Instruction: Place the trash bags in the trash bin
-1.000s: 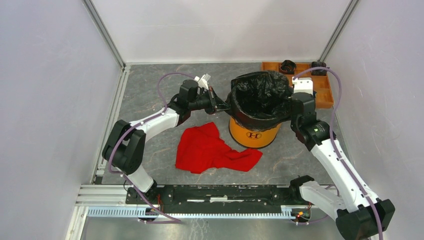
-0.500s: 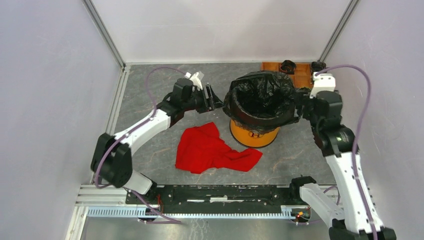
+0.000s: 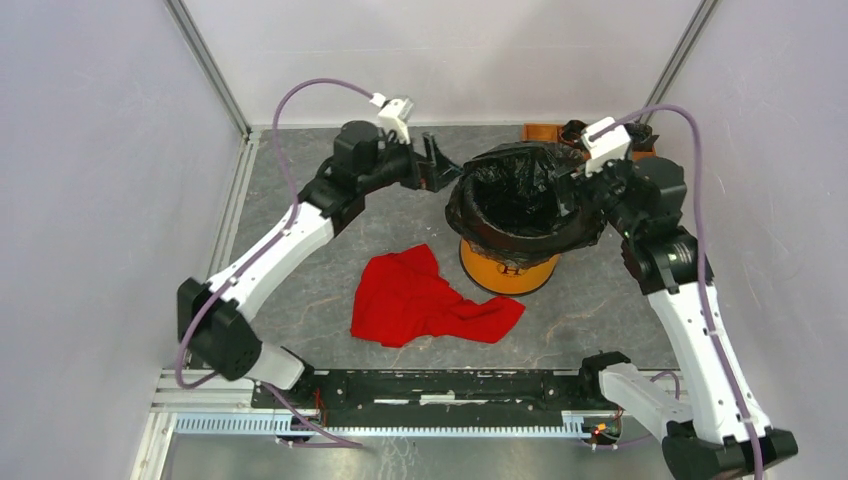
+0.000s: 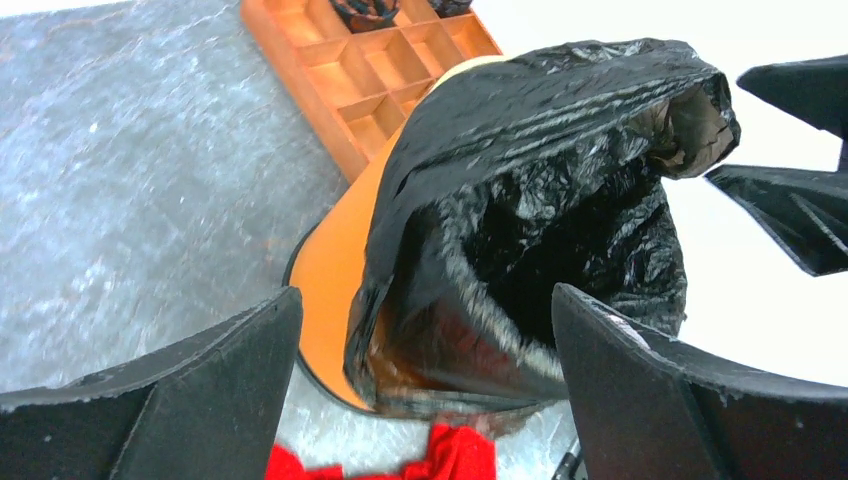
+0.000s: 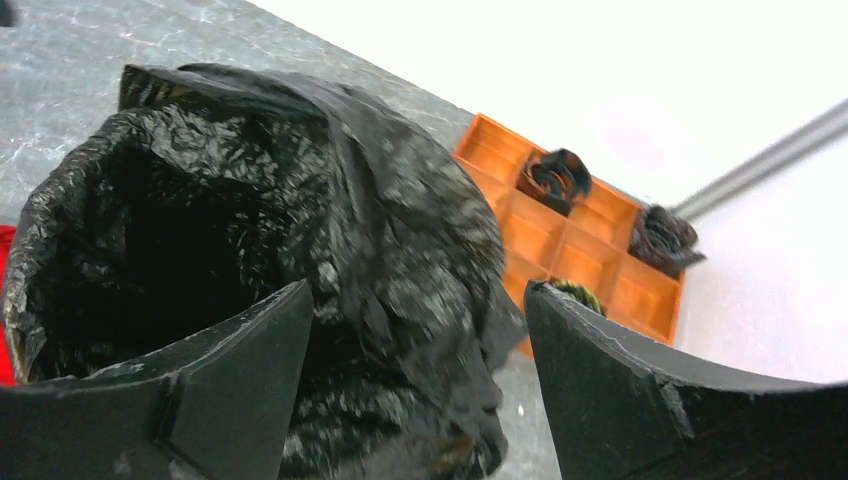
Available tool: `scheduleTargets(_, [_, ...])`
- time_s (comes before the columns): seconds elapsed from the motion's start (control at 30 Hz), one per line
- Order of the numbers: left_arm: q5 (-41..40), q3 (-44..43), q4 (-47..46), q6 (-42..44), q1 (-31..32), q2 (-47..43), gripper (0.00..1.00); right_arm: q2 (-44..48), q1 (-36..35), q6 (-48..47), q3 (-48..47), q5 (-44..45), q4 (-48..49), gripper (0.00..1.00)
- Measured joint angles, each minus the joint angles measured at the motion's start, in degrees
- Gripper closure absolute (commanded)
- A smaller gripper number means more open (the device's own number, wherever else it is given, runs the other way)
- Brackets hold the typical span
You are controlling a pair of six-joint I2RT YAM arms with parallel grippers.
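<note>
the bag (image 3: pixel 520 195) is in the bin (image 3: pixel 508 270) with its mouth open. its edge is folded out over the rim and hangs down the outside, so in the top view only the lower orange wall with the h logo shows. the plastic is crinkly and bunched up above the rim, higher on the far side. the bin stands upright on the counter (image 3: pixel 300 200), a bit right of centre in the frame.

left fingers (image 4: pixel 200 400) are spread wide and pinching nothing. in the top view they sit just beside the bag's upper left edge and look apart from it. on the left wrist cam the bag shows in the gap between the two fingers, but it's farther off, not in them.

right fingers (image 5: pixel 230 390) are spread wide too, nothing clamped. in the top view they're right at the bag's right edge, up by the rim. can't tell if they touch the plastic.

red cloth (image 3: pixel 430 300) lies crumpled on the counter to the lower left of the bin, its right tip just beside the bin's base. the tray (image 5: pixel 530 235) is in the upper right behind the bin, with dark rolled bundles (image 5: pixel 550 178) in its far compartments.
</note>
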State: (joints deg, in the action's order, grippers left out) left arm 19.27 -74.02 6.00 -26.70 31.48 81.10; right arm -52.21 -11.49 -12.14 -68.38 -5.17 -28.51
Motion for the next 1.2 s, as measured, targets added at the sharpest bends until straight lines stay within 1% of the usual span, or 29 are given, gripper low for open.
scheduleTargets(0.07, [0.4, -3.7, -0.5, 2.8, 1.2, 3.9, 0.00, -2.1, -0.8, -1.3, 0.6, -1.2, 2.5, 0.24])
scheduleTargets(0.13, [0.3, -6.6, -0.2, 5.1, 2.2, 7.1, 0.00, -3.7, -1.0, -2.3, 0.8, -1.9, 4.2, 0.25])
scheduleTargets(0.17, [0.3, -8.2, 0.1, 6.5, 2.6, 8.8, 0.00, -4.5, -0.9, -2.4, 0.8, -2.1, 5.2, 0.28])
scheduleTargets(0.23, [0.5, -11.6, 1.3, 8.5, 3.1, 11.6, 0.01, -6.2, -0.9, -2.5, 0.5, -2.3, 6.7, 0.38])
scheduleTargets(0.27, [0.8, -13.3, 1.7, 9.2, 3.2, 13.1, 0.02, -7.0, -1.0, -2.4, 0.4, -2.0, 7.4, 0.46])
scheduleTargets(0.37, [2.3, -17.3, 2.0, 10.7, 3.1, 16.0, 0.05, -8.7, -1.0, -1.0, 0.3, 0.3, 8.8, 0.65])
scheduleTargets(0.43, [3.7, -18.7, 1.9, 11.6, 3.0, 17.2, 0.06, -9.2, -1.0, 0.0, 0.3, 2.3, 9.4, 0.74])
scheduleTargets(0.53, [7.8, -19.6, 1.1, 11.6, 3.0, 18.5, 0.01, -9.7, -1.0, 1.8, 0.0, 4.6, 10.4, 0.82])
scheduleTargets(0.67, [14.4, -20.2, -0.3, 11.6, 3.0, 20.8, 0.00, -12.1, -0.7, 2.5, -2.2, 5.5, 10.8, 0.88])
scheduleTargets(0.77, [16.4, -20.2, -0.5, 11.7, 3.3, 21.8, 0.00, -14.3, -0.2, 2.9, -3.9, 5.4, 10.8, 0.89])
scheduleTargets(0.87, [16.2, -20.4, -0.6, 12.0, 3.5, 22.5, 0.12, -16.2, 0.6, 2.9, -5.4, 4.5, 10.7, 0.90])
scheduleTargets(1.0, [12.7, -23.0, -0.1, 12.2, 3.5, 24.8, 0.31, -18.4, 1.5, 2.4, -6.4, 3.6, 10.6, 0.90])
scheduleTargets(1.1, [10.1, -25.6, 0.1, 12.1, 3.5, 26.7, 0.41, -19.7, 2.3, 1.3, -6.4, 2.6, 10.4, 0.86])
scheduleTargets(1.2, [8.2, -27.6, 0.1, 11.5, 3.2, 28.4, 0.52, -21.0, 4.7, 0.8, -6.4, 0.8, 10.5, 0.81])
